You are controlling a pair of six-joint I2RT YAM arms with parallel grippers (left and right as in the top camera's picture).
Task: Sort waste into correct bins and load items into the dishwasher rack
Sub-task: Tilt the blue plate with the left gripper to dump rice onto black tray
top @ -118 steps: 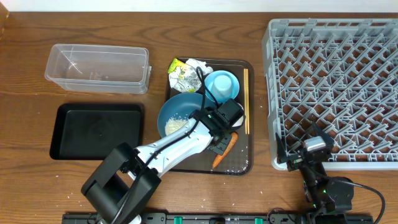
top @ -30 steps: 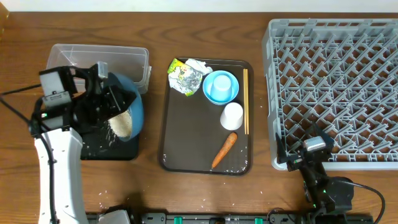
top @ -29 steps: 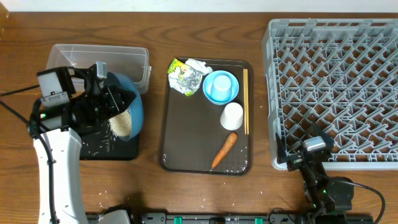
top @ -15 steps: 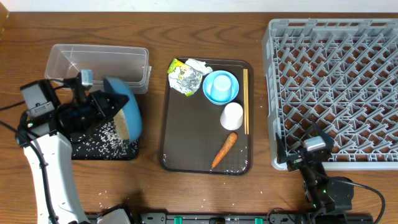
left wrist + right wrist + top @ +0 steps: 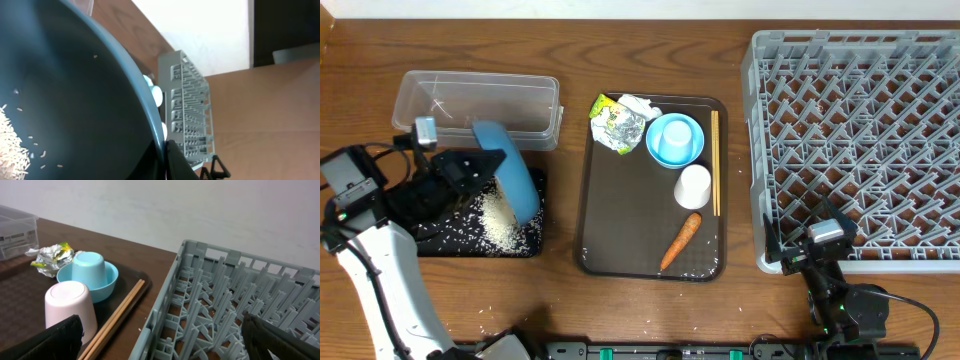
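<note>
My left gripper [image 5: 470, 172] is shut on the rim of the large blue bowl [image 5: 510, 183], holding it tipped steeply on edge over the black tray [image 5: 435, 232]. White rice [image 5: 502, 224] lies scattered on that tray, and some grains still cling inside the bowl [image 5: 75, 100] as rice [image 5: 10, 146]; the gripper [image 5: 165, 156] pinches the rim. My right gripper [image 5: 165, 347] stands open over the front left corner of the grey rack [image 5: 860, 140]. Carrot [image 5: 681, 240], wrapper [image 5: 618, 120], white cup [image 5: 693, 186], light-blue cup [image 5: 675, 138] and chopsticks [image 5: 716, 162] lie on the brown tray [image 5: 620, 230].
The clear tub [image 5: 478, 108] stands just behind the black tray, close to the tilted bowl. The light-blue cup [image 5: 89, 267] stands upside down in a small blue dish. A few rice grains lie on the table near the front left edge.
My left arm has swung left and tipped the bowl steeper. Rice has slid out of it onto the black tray. The right arm has not moved.
</note>
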